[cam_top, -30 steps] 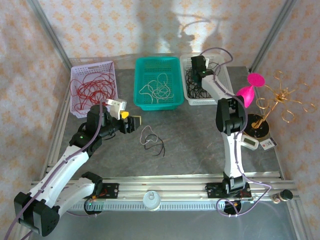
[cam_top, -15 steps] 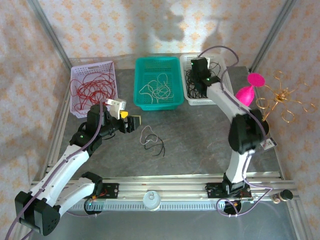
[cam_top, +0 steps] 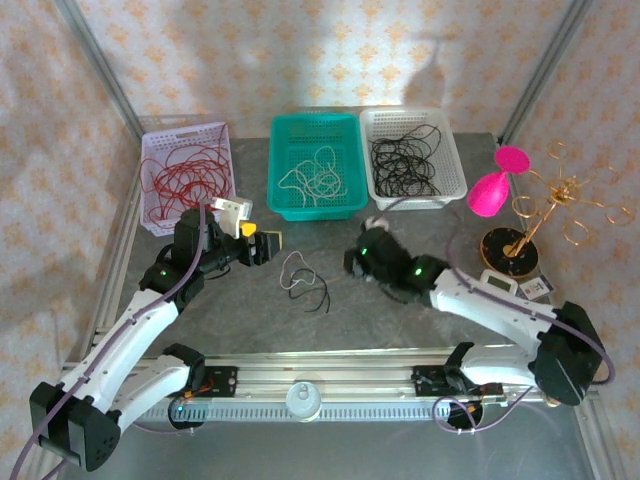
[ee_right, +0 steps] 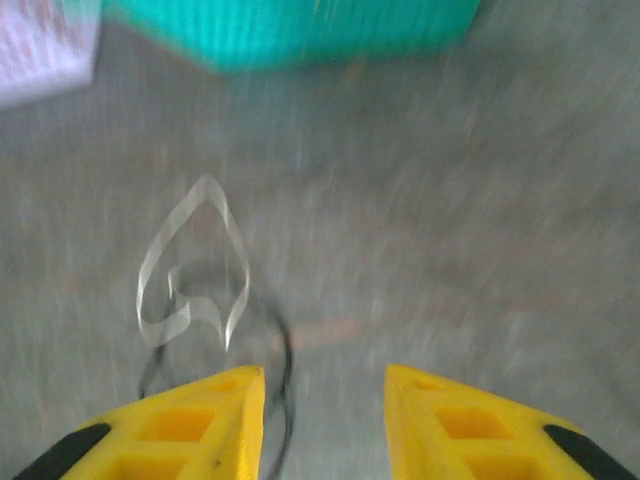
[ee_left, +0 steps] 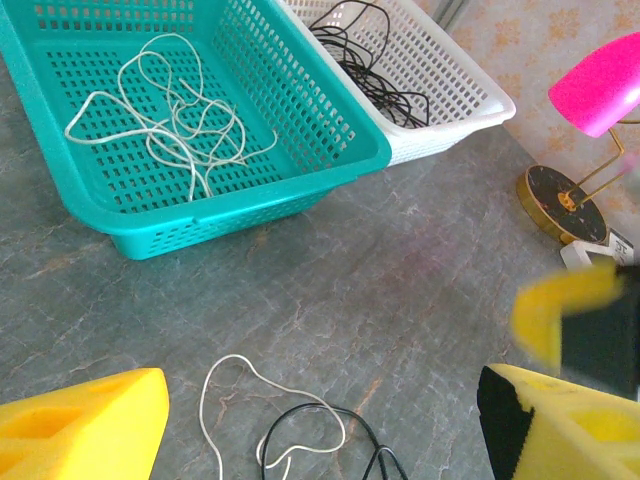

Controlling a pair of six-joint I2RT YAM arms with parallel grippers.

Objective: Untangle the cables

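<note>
The left gripper (cam_top: 262, 247) sits left of centre in the top view, its yellow fingers (ee_left: 90, 420) spread wide with nothing between them. The right gripper (cam_top: 355, 262), just right of centre, has its jaws partly apart and empty. Between the two, on the grey table (cam_top: 260, 320), lie the cables (cam_top: 303, 280), a white loop tangled with a black strand. Across the upper frame, a lilac basket (cam_top: 150, 135) holds red wires, a teal basket (cam_top: 283, 200) white ones and a white basket (cam_top: 452, 180) black ones.

cables (cam_top: 303, 280) | white loop and black strand, curly | apparently crossed | flat on table (cam_top: 250, 310), 6 o'clock of teal basket (cam_top: 313, 212)
</note>
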